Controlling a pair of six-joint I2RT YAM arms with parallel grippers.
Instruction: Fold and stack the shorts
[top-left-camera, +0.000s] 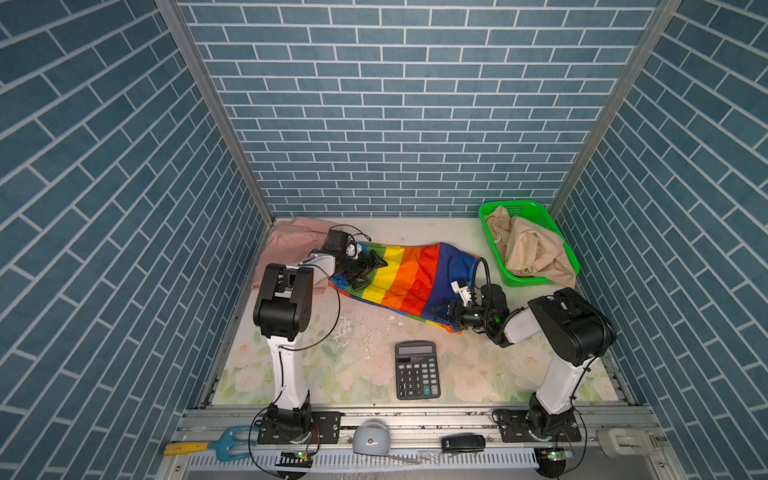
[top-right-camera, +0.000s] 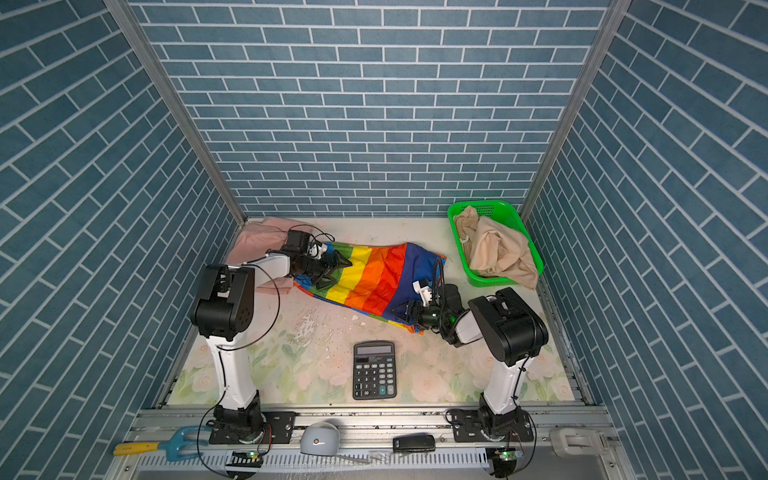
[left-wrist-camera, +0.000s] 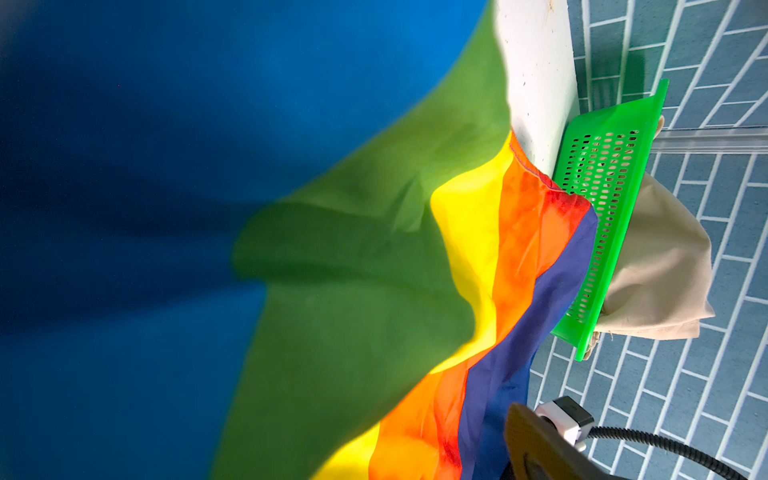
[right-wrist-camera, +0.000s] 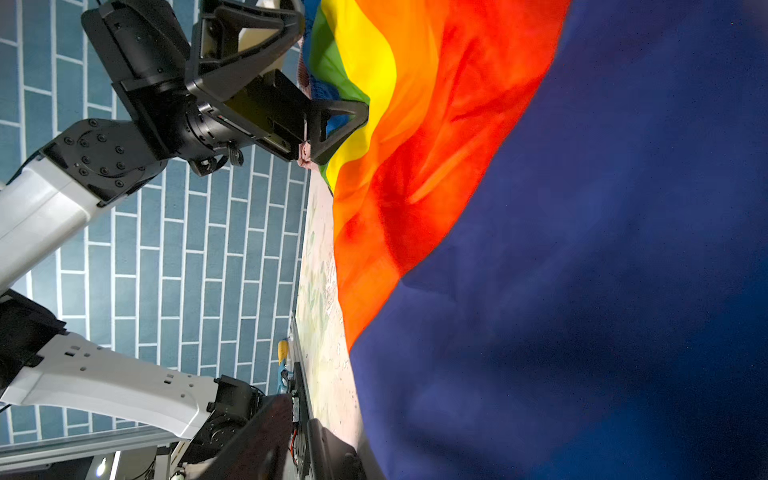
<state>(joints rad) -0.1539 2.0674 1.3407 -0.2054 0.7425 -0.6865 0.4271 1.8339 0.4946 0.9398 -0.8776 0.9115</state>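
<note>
Floral bench (top-left-camera: 415, 232): green basket (top-left-camera: 523, 206) holds beige shorts (top-left-camera: 532, 253).
Left jaws spread wide over rainbow shorts (top-left-camera: 415, 274); right jaws: open.

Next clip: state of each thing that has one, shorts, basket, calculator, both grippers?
rainbow-striped shorts: laid out flat
pink shorts: lying far left, partly hidden
green basket: upright, far right corner
beige shorts: crumpled in the green basket, draped over its rim
calculator: face up, near the front
left gripper: open, above the rainbow-striped shorts' left end
right gripper: open, at their near right corner
</note>
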